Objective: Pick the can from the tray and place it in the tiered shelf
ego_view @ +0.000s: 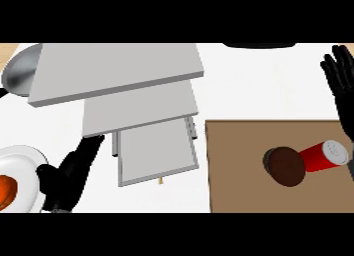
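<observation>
While the far left edge shows a white plate (23, 159) carrying something orange-red, the left hand (71, 172) sits just to that plate's right, low on the counter, fingers pointing up the view and fairly straight, holding nothing. Up and left of that hand a grey pan or bowl (19, 70) pokes out from under the shelf's top level.

Directly up and to the right of the left hand stands the tiered shelf (136, 95): grey-white levels stepped one over another, the lowest a framed tray-like level nearest that hand. Its broad top level overhangs the ones below, so I judge the lower levels must be entered from the open front edge rather than from above.

Further right lies the brown tray (239, 190). On it, just left of and below the right hand (345, 80), stands the can (324, 157), red-walled with a pale end, upright and touching a dark brown round object (285, 166) at its left side. The right hand is held open, fingers straight and pointing up the view, its forearm running down beside the can's right side; it grips nothing.

The can is probably light, rigid and smooth, apt to tip if knocked. A grasp across the red wall at mid-height seems best. The brown round object crowds the left side, and the shelf's overhang is the main obstacle for placing.
</observation>
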